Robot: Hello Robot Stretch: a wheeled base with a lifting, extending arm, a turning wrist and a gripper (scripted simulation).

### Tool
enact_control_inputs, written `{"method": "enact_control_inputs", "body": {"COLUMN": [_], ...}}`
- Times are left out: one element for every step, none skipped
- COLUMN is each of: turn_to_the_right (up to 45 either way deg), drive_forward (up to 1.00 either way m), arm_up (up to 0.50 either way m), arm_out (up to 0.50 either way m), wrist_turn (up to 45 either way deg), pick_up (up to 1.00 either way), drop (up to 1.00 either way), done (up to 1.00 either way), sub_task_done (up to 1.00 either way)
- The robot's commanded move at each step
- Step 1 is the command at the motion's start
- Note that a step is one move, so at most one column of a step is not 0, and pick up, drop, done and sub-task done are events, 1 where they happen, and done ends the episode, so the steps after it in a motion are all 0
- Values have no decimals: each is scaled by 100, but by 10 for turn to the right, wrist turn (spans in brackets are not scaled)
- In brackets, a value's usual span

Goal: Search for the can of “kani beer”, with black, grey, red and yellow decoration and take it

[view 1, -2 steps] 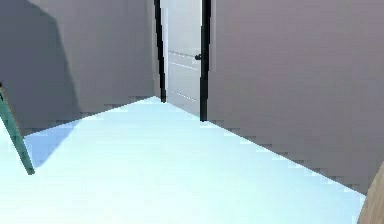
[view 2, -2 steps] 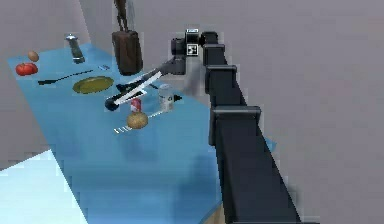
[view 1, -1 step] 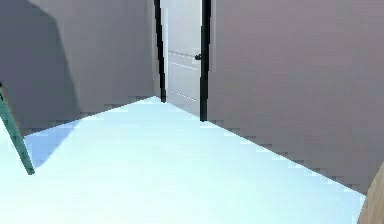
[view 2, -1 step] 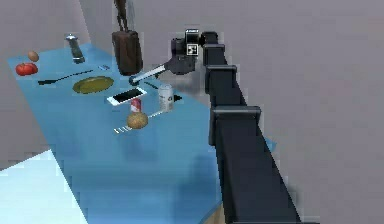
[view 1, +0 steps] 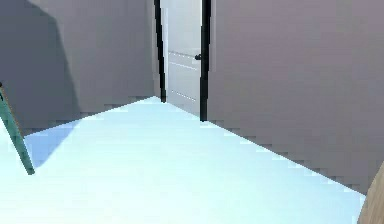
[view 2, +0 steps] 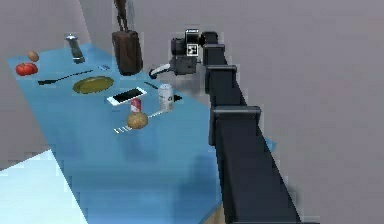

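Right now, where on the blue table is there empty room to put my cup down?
The near end of the blue table is bare, from the brown lump down to the picture's bottom edge, left of the arm. The far end is crowded: plate, phone, small can, tomato and dark pot sit close together, with the tool near them.

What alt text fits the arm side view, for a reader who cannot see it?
A dark arm reaches over a blue table, its fingers near a small pale cylinder with a grey top. Around it are a potato, a phone, a plate, a tomato and a statue.
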Motion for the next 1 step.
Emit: {"method": "enact_control_inputs", "body": {"turn_to_the_right": [0], "drive_forward": [0], "arm_up": [-16], "arm_out": [0], "wrist_turn": [0], "pick_up": [0], "drop": [0], "done": [0], "sub_task_done": [0]}}
